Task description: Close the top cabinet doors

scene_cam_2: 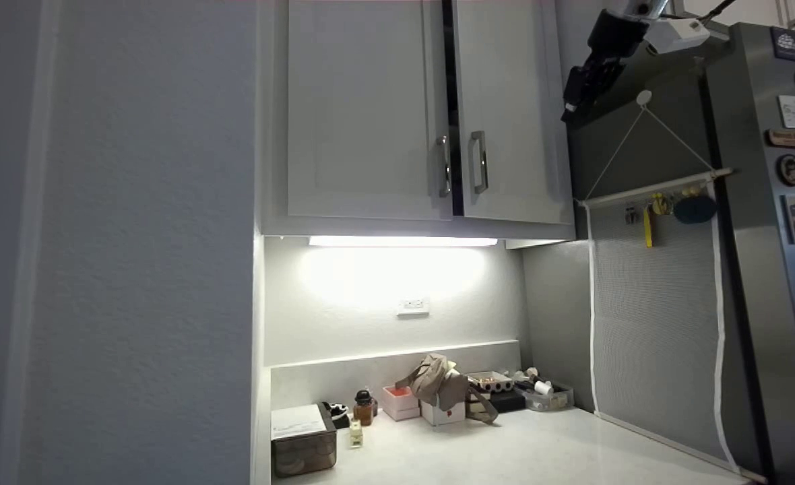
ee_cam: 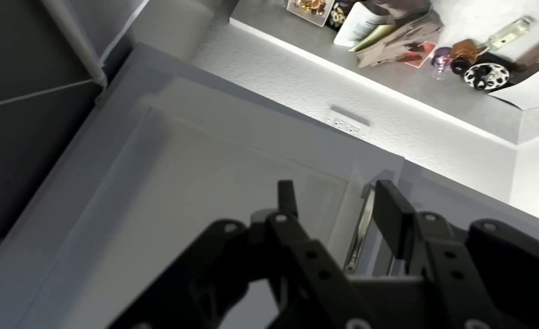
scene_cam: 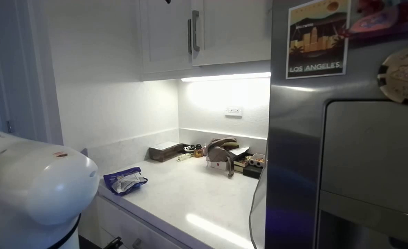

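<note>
The top cabinet doors are a pair of white flat panels above the counter. In an exterior view, the door on the left (scene_cam_2: 370,114) and the door on the right (scene_cam_2: 515,121) have a dark gap between them. Both have silver bar handles, one on the left door (scene_cam_2: 445,166) and one on the right door (scene_cam_2: 481,162). In an exterior view the right door (scene_cam: 235,31) stands proud of the left door (scene_cam: 167,34). My gripper (scene_cam_2: 568,116) is in front of the right door's outer side, near the fridge. In the wrist view my gripper (ee_cam: 335,192) is open and empty, with a door (ee_cam: 205,183) and handle (ee_cam: 363,224) beyond it.
A grey fridge (scene_cam_2: 748,269) stands at the right, with a mesh hanging (scene_cam_2: 653,316) on a rod on its side. The counter (scene_cam: 190,193) holds a brown bag (scene_cam: 221,152), boxes, bottles and a purple packet (scene_cam: 126,180). A light strip (scene_cam_2: 404,241) runs under the cabinet.
</note>
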{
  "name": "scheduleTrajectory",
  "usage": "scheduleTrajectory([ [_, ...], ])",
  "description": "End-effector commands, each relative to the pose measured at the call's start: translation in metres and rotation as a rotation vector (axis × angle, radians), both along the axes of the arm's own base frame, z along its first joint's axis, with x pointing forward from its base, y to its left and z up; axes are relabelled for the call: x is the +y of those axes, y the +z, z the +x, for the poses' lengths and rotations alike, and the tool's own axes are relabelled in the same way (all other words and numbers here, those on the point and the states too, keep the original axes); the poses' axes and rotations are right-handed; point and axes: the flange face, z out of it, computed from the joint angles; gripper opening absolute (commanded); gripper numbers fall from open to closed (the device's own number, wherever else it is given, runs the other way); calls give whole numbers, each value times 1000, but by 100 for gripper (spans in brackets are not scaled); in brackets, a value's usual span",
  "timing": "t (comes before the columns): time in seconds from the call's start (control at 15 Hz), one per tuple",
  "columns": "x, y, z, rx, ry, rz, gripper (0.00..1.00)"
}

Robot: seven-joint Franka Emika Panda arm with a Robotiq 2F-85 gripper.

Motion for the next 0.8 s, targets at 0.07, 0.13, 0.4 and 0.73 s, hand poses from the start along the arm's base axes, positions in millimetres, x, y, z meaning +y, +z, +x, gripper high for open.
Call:
scheduleTrajectory([
  [0.07, -18, -7, 21, -68, 13, -92, 12],
  [0.13, -23, -10, 29, -97, 22, -97, 5],
  [0.4, -38, -32, 71, -213, 74, -88, 0],
  [0.73, -36, -73, 147, -302, 139, -98, 0],
])
